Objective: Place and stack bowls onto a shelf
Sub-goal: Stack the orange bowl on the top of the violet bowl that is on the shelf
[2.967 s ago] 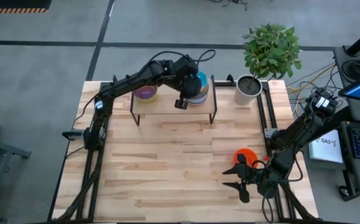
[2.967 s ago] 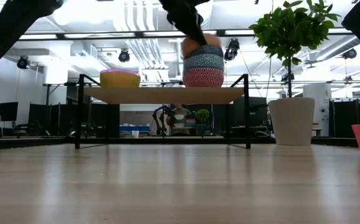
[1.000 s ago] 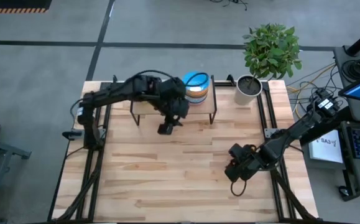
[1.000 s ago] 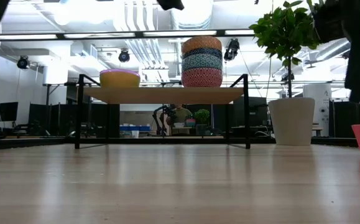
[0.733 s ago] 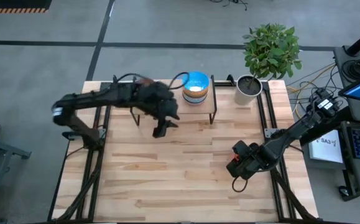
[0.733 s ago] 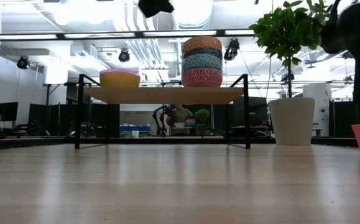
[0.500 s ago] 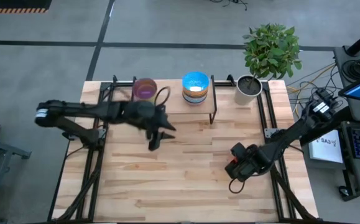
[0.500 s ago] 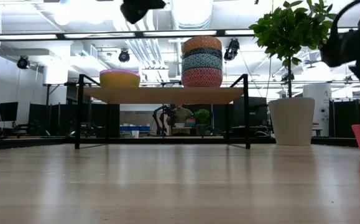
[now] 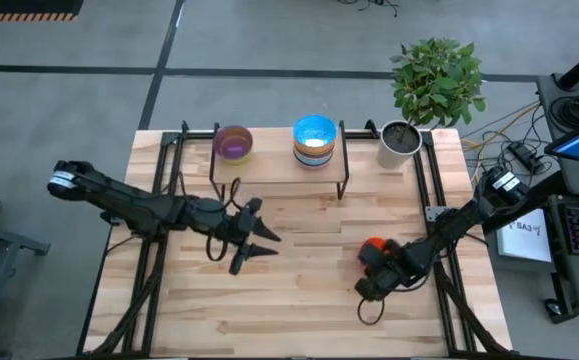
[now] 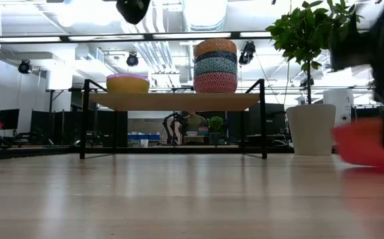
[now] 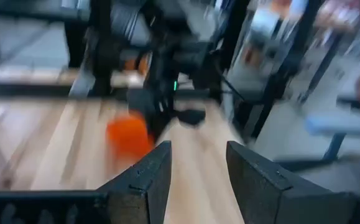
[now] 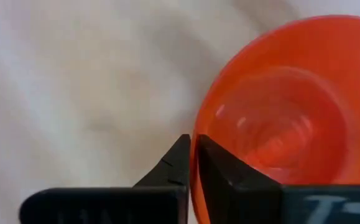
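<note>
The shelf [image 9: 279, 170] stands at the table's far side. On its board [image 10: 175, 101] rest a yellow bowl [image 10: 128, 83] with a purple one [image 9: 233, 143] nested in it, and a stack of patterned bowls [image 10: 215, 65] topped by a blue bowl [image 9: 315, 134]. An orange-red bowl [image 9: 372, 247] is at the right of the table's middle, with my right gripper [image 9: 369, 260] shut on it. My left gripper [image 9: 259, 245] is open over the table's middle, touching nothing; its wrist view looks toward the orange-red bowl [image 11: 129, 134]. My right gripper pinches the orange-red bowl's rim [image 12: 198, 121] at the bowl's near side. One finger [image 12: 175, 160] is outside the wall and the other finger [image 12: 222, 171] inside. The fingers slant down from above and from the near side. The bowl stays mouth up [image 10: 364, 143]; whether it is clear of the table I cannot tell.
A white pot [image 9: 399, 143] with a leafy plant [image 9: 437, 80] stands at the far right corner, beside the shelf. Bare wooden tabletop [image 9: 299, 300] spreads between the two grippers and toward the near edge.
My left gripper has drawn back from the shelf toward the table's near edge and left, and has come over the middle. My right gripper has taken hold of the orange-red bowl, which has shifted a little toward the table's left.
</note>
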